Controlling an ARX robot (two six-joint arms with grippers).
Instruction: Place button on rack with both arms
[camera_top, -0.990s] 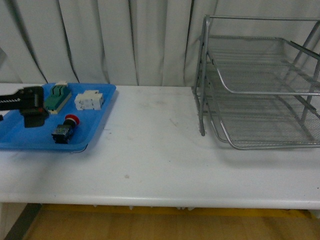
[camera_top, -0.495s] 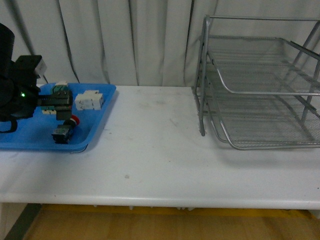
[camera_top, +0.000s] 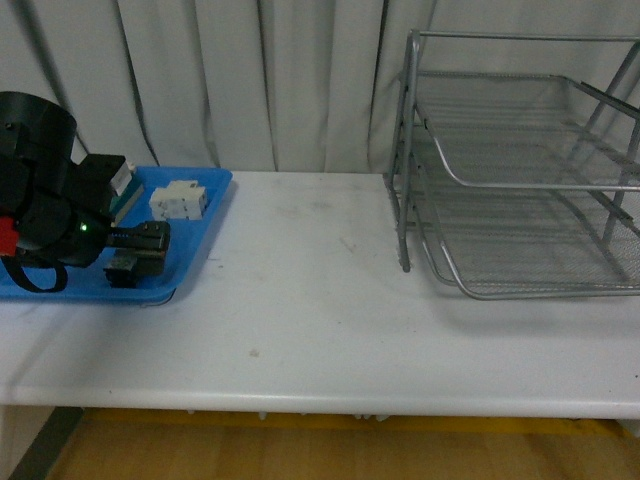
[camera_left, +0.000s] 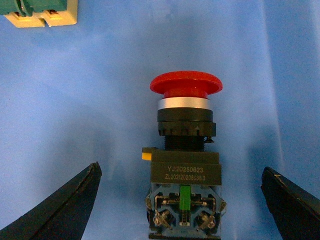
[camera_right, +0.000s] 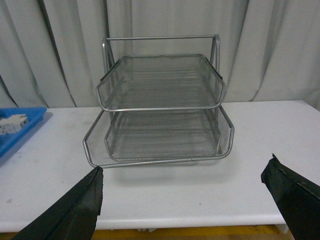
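The button (camera_left: 185, 160) lies on its side on the blue tray (camera_left: 100, 100), red cap (camera_left: 186, 84) away from the wrist, dark body and bluish contacts between my fingers. My left gripper (camera_left: 180, 170) is open, one finger (camera_left: 60, 210) on each side of the button, apart from it. In the front view the left gripper (camera_top: 148, 243) hovers over the tray (camera_top: 195, 240) and only the button's dark body (camera_top: 121, 269) shows. The silver wire rack (camera_top: 520, 180) stands at the table's right. My right gripper (camera_right: 185, 167) is open and empty, facing the rack (camera_right: 160, 110).
A white terminal block (camera_top: 178, 200) sits at the tray's back; it also shows in the right wrist view (camera_right: 12, 122). A green-and-cream block (camera_left: 42, 11) lies beyond the button. The white table (camera_top: 300, 300) stretches between tray and rack. Grey curtains hang behind.
My left arm has swung further over the tray, towards the button, and now covers its red cap in the front view. The rack and blocks have not moved.
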